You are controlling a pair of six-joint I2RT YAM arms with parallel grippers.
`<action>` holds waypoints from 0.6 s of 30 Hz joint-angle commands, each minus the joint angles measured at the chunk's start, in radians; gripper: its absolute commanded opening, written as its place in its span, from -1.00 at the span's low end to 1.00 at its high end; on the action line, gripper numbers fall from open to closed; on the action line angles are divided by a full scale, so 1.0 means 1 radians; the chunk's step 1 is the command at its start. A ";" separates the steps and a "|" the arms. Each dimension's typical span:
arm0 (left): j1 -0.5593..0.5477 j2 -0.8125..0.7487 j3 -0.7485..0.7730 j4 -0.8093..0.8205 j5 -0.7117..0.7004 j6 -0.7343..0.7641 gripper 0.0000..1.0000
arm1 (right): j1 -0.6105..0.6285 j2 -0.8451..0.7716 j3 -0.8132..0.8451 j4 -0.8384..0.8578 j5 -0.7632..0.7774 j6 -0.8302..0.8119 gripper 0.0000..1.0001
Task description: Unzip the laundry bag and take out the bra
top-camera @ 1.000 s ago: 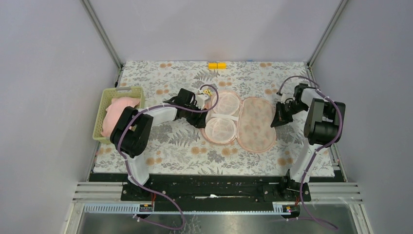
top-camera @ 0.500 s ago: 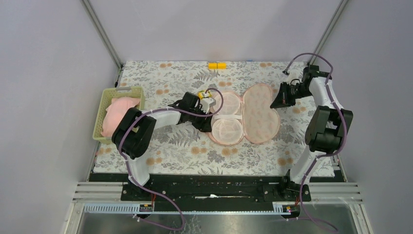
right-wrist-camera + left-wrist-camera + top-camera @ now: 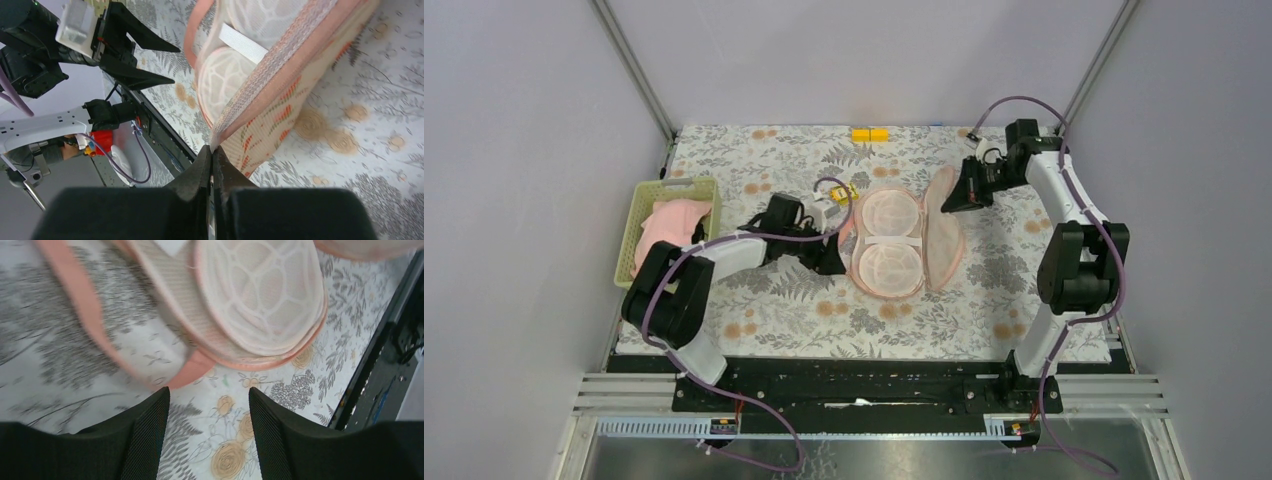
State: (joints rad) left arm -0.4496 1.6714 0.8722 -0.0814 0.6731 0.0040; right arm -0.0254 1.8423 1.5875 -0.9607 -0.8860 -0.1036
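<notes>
The laundry bag [image 3: 887, 245] lies open mid-table, its lower half showing two white mesh domes. My right gripper [image 3: 946, 200] is shut on the rim of the printed lid [image 3: 946, 240] and holds it up on edge over the lower half. The right wrist view shows the jaws [image 3: 212, 150] pinched on the lid's piped rim [image 3: 270, 125]. My left gripper [image 3: 836, 243] is open and empty at the bag's left edge. In its wrist view the fingers [image 3: 209, 392] sit just short of the pink rim [image 3: 192, 372]. A pale-pink bra [image 3: 664, 225] lies in the green basket.
The pale green plastic basket [image 3: 638, 215] stands at the table's left edge. A small yellow block [image 3: 870, 134] sits at the back edge. A floral cloth [image 3: 804, 310] covers the table. Grey walls close the sides and back.
My right gripper has swung up and to the left with the lid, raising it from flat to on edge. The bag shifted slightly. My left arm drew back to the left.
</notes>
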 commanded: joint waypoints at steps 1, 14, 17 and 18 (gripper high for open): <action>0.099 -0.074 -0.040 0.097 0.055 -0.091 0.24 | 0.085 -0.037 0.058 0.083 -0.048 0.125 -0.92; 0.170 -0.087 -0.077 0.100 0.010 -0.107 0.24 | 0.309 0.092 0.084 0.269 -0.061 0.269 -0.90; 0.169 -0.080 -0.071 0.092 0.002 -0.101 0.24 | 0.340 0.121 0.078 0.322 -0.076 0.310 -0.85; 0.170 -0.078 -0.069 0.092 0.003 -0.102 0.24 | 0.349 0.128 0.074 0.339 -0.076 0.321 -0.81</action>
State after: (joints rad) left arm -0.2829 1.6127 0.7906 -0.0200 0.6811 -0.0994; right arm 0.2874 1.9430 1.6314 -0.7147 -0.9131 0.1406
